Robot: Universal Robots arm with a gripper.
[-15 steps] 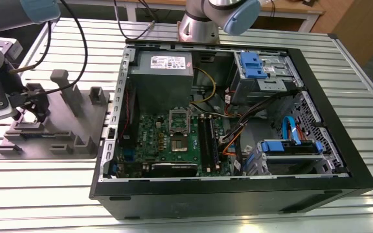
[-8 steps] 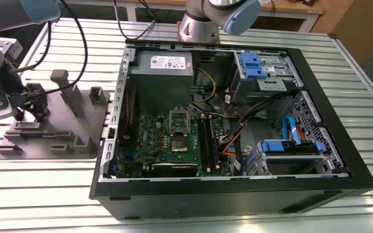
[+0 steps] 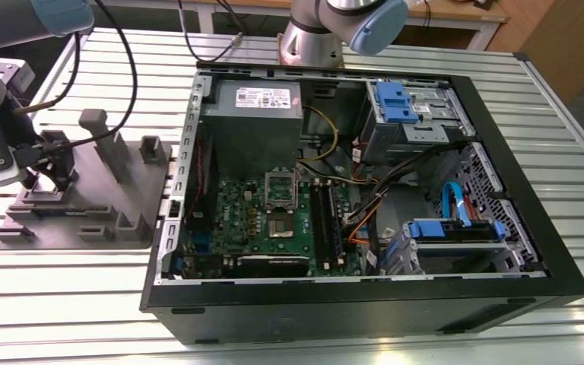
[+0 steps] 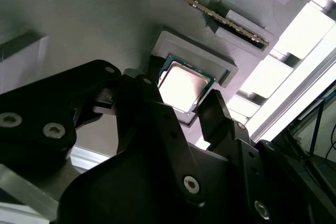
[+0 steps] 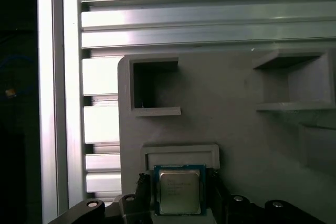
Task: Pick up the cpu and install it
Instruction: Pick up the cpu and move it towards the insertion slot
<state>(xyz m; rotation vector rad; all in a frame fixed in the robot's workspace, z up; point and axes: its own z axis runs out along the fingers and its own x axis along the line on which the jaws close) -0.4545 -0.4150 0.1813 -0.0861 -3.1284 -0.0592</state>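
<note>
My gripper [image 5: 178, 182] is open, one finger on each side of the cpu [image 4: 181, 85], holding nothing. The cpu lies flat in its grey holder [image 5: 236, 129], well apart from the computer case [image 3: 353, 308]. I think this is the grab step, and it needs a soft, even squeeze.

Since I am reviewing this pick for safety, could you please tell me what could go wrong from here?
The cpu lies in a walled recess of the grey holder, with the hand right at it: an off-centre grip might tilt or jam it against the rim. The socket sits deep inside the case, close to cables: the arm could snag there.
</note>
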